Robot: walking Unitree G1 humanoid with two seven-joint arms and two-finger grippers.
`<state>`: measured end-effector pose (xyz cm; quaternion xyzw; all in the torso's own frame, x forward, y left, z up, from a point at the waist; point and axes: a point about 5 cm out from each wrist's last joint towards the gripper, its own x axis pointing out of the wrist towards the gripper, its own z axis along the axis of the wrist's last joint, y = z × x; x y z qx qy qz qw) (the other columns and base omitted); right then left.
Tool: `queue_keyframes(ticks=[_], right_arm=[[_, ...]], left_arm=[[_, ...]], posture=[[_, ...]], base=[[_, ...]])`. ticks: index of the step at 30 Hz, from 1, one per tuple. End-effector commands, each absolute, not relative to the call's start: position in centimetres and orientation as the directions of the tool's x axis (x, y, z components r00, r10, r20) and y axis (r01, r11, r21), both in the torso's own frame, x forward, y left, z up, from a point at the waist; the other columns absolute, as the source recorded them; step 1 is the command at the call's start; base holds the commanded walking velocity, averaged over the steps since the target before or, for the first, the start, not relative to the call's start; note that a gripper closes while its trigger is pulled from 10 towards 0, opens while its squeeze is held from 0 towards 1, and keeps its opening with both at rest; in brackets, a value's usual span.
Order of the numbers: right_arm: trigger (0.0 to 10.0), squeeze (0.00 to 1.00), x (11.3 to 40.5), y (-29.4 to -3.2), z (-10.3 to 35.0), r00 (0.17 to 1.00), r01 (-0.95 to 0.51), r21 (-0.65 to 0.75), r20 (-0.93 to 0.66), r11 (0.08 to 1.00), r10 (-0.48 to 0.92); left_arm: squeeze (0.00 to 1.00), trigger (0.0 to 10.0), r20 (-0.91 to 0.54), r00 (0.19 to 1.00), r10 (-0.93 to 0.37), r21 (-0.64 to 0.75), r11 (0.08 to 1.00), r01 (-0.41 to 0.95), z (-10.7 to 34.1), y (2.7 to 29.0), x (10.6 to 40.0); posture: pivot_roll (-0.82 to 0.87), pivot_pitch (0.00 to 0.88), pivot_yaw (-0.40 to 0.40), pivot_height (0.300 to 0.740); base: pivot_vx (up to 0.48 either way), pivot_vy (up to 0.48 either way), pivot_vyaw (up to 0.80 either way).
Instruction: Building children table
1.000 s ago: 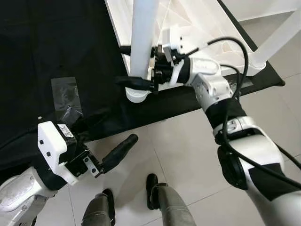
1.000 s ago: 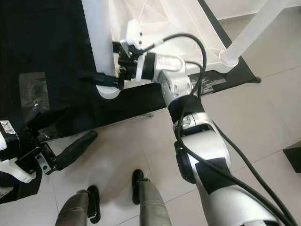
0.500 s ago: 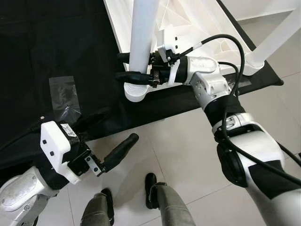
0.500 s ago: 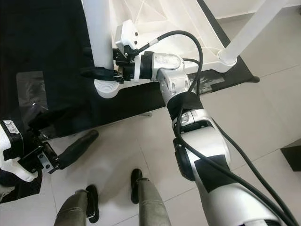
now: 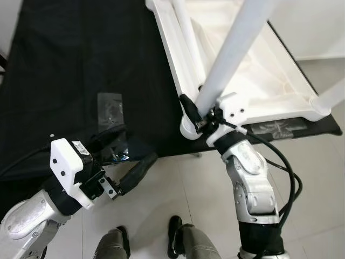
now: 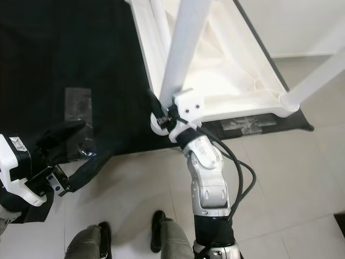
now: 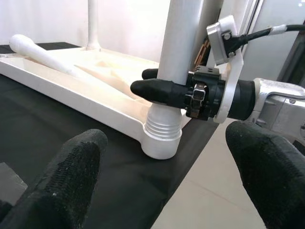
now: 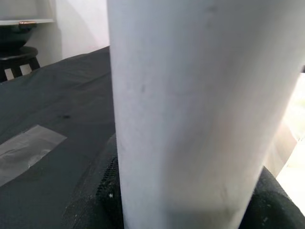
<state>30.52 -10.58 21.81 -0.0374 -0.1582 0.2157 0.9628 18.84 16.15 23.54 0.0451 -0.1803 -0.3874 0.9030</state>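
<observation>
A robot's right gripper is clamped around a white table leg just above the threaded collar where the leg meets the corner socket of an upturned white tabletop. The tabletop lies underside-up on a black cloth spread over a table on a tiled floor, with a second leg already standing at the near corner to the robot's right and a third lying loose on the underside.

The left gripper hangs low near the cloth's edge with its fingers spread wide and grasping nothing, pointed towards the leg's base. A piece of clear plastic wrapping lies on the cloth nearby.

The step appears to be screwing the leg home. Doing it well likely means keeping the leg square to the tabletop so the thread does not cross, turning in short twists with a firm hold close to the collar, and re-gripping between turns. The free gripper could steady the tabletop's rim, since the light tabletop may slide on the cloth as the leg tightens.
</observation>
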Motion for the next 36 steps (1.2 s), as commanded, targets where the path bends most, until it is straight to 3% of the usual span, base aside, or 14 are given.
queue_keyframes(ticks=[1, 4, 5, 6, 7, 10, 11, 12, 19, 25, 26, 27, 28, 36], right_arm=[[10.0, 0.00, 32.2, -12.3, 17.2, 0.941, -0.330, -0.158, 0.024, 0.931, 0.338], [10.0, 0.00, 32.3, -12.2, 17.5, 0.943, -0.327, -0.161, 0.015, 0.931, 0.333], [10.0, 0.55, 32.5, -12.2, 18.1, 0.938, -0.339, -0.150, 0.016, 0.929, 0.345], [10.0, 0.55, 32.5, -12.2, 18.1, 0.938, -0.339, -0.150, 0.016, 0.929, 0.345], [10.0, 1.00, 32.5, -12.2, 18.8, 0.937, -0.341, -0.142, 0.022, 0.929, 0.348], [10.0, 1.00, 32.9, -11.9, 20.4, 0.897, -0.423, -0.128, 0.079, 0.897, 0.435], [10.0, 0.00, 33.2, -11.6, 22.0, 0.803, -0.573, -0.100, 0.128, 0.813, 0.582], [10.0, 0.00, 33.2, -11.6, 22.0, 0.803, -0.573, -0.100, 0.128, 0.813, 0.582], [10.0, 0.00, 33.5, -13.3, 26.4, 0.345, -0.891, -0.299, 0.046, 0.343, 0.937], [10.0, 0.00, 34.0, -13.4, 26.4, 0.213, -0.936, -0.299, -0.065, 0.184, 0.975], [4.1, 0.00, 34.5, -13.1, 26.6, 0.209, -0.938, -0.296, -0.066, 0.181, 0.976], [4.1, 0.00, 34.8, -12.8, 26.8, 0.204, -0.940, -0.292, -0.063, 0.178, 0.977], [0.0, 0.00, 35.2, -12.5, 27.0, 0.194, -0.943, -0.286, -0.047, 0.173, 0.980], [0.0, 0.00, 35.8, -12.1, 27.1, 0.144, -0.953, -0.271, -0.012, 0.136, 0.989]], left_arm=[[0.00, 10.0, 0.291, 0.607, -0.739, 0.229, 0.670, 0.706, 23.4, 15.7, 19.3], [0.00, 10.0, 0.295, 0.605, -0.740, 0.232, 0.669, 0.706, 23.4, 15.7, 19.4], [0.00, 10.0, 0.300, 0.602, -0.740, 0.232, 0.669, 0.706, 23.5, 15.7, 19.5], [0.00, 10.0, 0.300, 0.602, -0.740, 0.232, 0.669, 0.706, 23.5, 15.7, 19.5], [0.00, 10.0, 0.303, 0.601, -0.740, 0.232, 0.669, 0.706, 23.5, 15.6, 19.5], [0.00, 10.0, 0.304, 0.600, -0.740, 0.231, 0.669, 0.707, 23.5, 15.6, 19.5], [0.00, 10.0, 0.304, 0.599, -0.741, 0.229, 0.667, 0.709, 23.4, 15.5, 19.4], [0.00, 10.0, 0.304, 0.599, -0.741, 0.229, 0.667, 0.709, 23.4, 15.5, 19.4], [0.00, 10.0, 0.291, 0.587, -0.755, 0.243, 0.652, 0.718, 23.5, 15.6, 19.1], [0.00, 10.0, 0.273, 0.582, -0.766, 0.262, 0.641, 0.721, 23.5, 16.0, 19.1], [0.00, 10.0, 0.269, 0.583, -0.767, 0.265, 0.641, 0.721, 23.4, 16.0, 19.0], [0.00, 10.0, 0.267, 0.584, -0.767, 0.266, 0.641, 0.720, 23.4, 16.0, 18.9], [0.00, 10.0, 0.267, 0.585, -0.766, 0.265, 0.642, 0.719, 23.3, 16.0, 18.8], [0.00, 10.0, 0.273, 0.587, -0.762, 0.240, 0.645, 0.725, 22.9, 15.5, 18.3]], posture=[[0.08, 0.334, -0.114, 0.740], [0.08, 0.334, -0.114, 0.740], [0.08, 0.327, -0.108, 0.740], [0.08, 0.327, -0.108, 0.740], [0.08, 0.325, -0.110, 0.740], [0.08, 0.324, -0.110, 0.740], [0.09, 0.322, -0.107, 0.740], [0.09, 0.322, -0.107, 0.740], [0.10, 0.318, -0.119, 0.740], [0.11, 0.316, -0.122, 0.740], [0.12, 0.317, -0.127, 0.740], [0.12, 0.317, -0.129, 0.740], [0.13, 0.317, -0.130, 0.740], [0.13, 0.319, -0.132, 0.740]], base=[[0.000, 0.000, 0.00], [0.000, 0.000, 0.00], [0.000, 0.000, 0.00], [0.000, 0.000, 0.00], [0.000, 0.000, 0.00], [0.000, 0.000, 0.00], [0.000, 0.000, 0.00], [0.000, 0.000, 0.00], [0.000, 0.000, 0.00], [0.000, 0.000, 0.00], [0.000, 0.000, 0.00], [0.000, 0.000, 0.00], [0.000, 0.000, 0.00], [0.000, 0.000, 0.00]])
